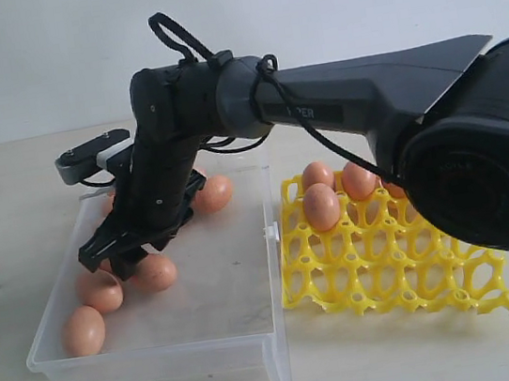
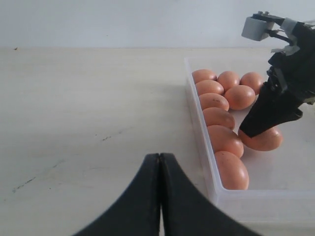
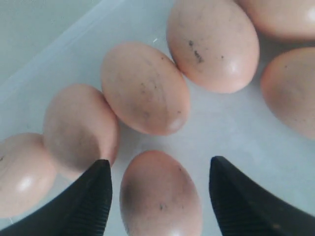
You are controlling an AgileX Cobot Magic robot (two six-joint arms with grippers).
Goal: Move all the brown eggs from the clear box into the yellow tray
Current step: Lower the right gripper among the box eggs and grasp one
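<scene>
The right gripper (image 1: 113, 261) reaches down into the clear box (image 1: 156, 363), its jaws wide apart and straddling one of the brown eggs (image 3: 160, 196) lying on the box floor; nothing is gripped yet. The left gripper (image 2: 160, 169) hangs over the bare table (image 2: 74, 108) beside the box, jaws pressed together and empty. The other eggs lie loose in the box, most of them crowded along one wall, and a few already sit in cups at one end of the yellow tray (image 1: 394, 270), which stands just beside the box. The main hazard is the neighbouring egg (image 3: 81, 130), which lies close to one finger: as the jaws come together, that finger could push it aside or wedge against it, spoiling the grip. The target egg is smooth and oval, so a squeeze away from its middle may make it slip out and roll, while too firm a squeeze may crack the shell. During the lift, the egg must clear the box wall, and a knock there could dislodge it. The light lattice tray may shift if an egg is set down off-centre on a cup rim.
</scene>
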